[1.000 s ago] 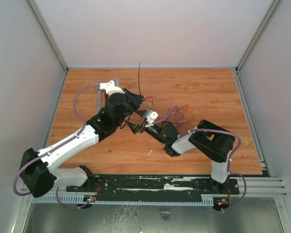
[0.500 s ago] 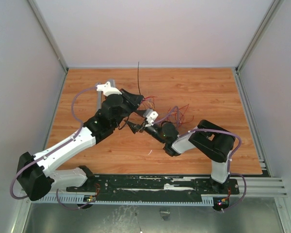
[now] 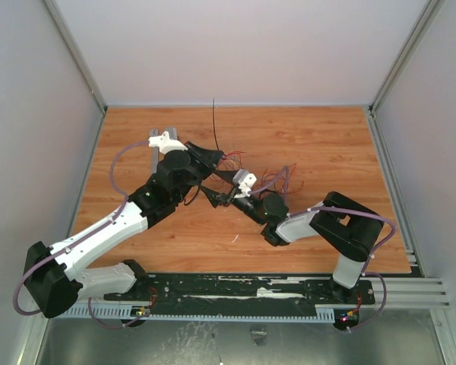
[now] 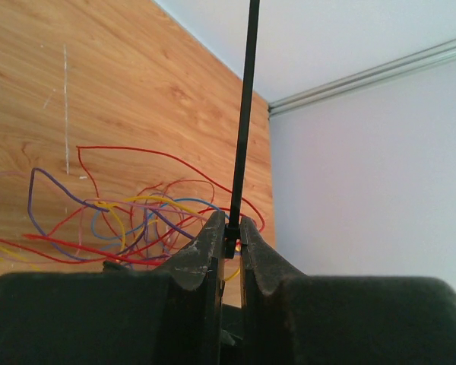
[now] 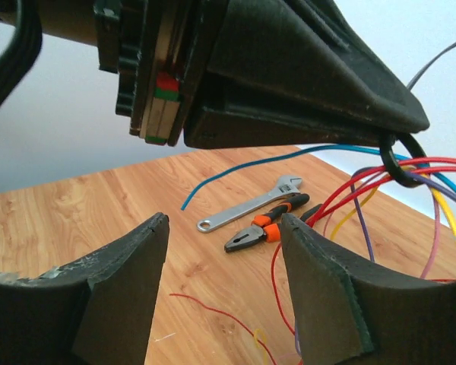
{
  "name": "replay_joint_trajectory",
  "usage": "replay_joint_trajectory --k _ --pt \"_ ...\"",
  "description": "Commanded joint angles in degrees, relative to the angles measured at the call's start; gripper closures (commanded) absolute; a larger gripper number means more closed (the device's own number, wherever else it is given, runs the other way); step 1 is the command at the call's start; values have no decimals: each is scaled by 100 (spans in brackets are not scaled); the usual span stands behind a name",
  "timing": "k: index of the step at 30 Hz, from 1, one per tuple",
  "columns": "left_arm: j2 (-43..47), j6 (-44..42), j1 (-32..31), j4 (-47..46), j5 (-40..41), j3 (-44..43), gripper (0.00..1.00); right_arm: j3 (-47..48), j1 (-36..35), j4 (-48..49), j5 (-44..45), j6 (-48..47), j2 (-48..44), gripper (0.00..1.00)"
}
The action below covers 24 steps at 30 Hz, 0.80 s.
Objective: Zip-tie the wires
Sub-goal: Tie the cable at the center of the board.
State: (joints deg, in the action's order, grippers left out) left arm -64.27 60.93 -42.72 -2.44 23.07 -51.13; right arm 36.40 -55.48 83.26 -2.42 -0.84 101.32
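My left gripper [image 4: 233, 232] is shut on the zip tie [image 4: 245, 99], whose thin black strip runs straight up out of the fingers. From above, the left gripper [image 3: 211, 154] holds the zip tie [image 3: 215, 125] over the far middle of the table. The wires [image 4: 137, 217], mostly red with purple, yellow and blue strands, loop on the wood just beyond it. In the right wrist view a black loop of the zip tie [image 5: 399, 161] rings the wires [image 5: 433, 171] under the left gripper. My right gripper [image 5: 224, 262] stands open and empty just below, also seen from above [image 3: 216, 196].
Orange-handled pliers [image 5: 270, 226] and a silver adjustable wrench [image 5: 247, 205] lie on the wood beyond my right fingers, and the free end of a blue wire sticks out above the wood. A loose red strand [image 5: 220, 312] lies close below them. More wires [image 3: 283, 179] trail toward the right arm.
The left gripper has shifted slightly left and toward the front with the zip tie. The right arm's elbow has swung right, and its jaws have narrowed a little.
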Motion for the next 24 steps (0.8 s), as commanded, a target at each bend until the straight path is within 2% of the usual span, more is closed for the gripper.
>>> replay_joint_trajectory --k 1,24 --pt "81 93 32 -132 29 82 100 -68 44 2387 -196 184 -99 39" --pt "318 288 30 -318 -347 235 100 82 211 2396 -879 220 -16 42"
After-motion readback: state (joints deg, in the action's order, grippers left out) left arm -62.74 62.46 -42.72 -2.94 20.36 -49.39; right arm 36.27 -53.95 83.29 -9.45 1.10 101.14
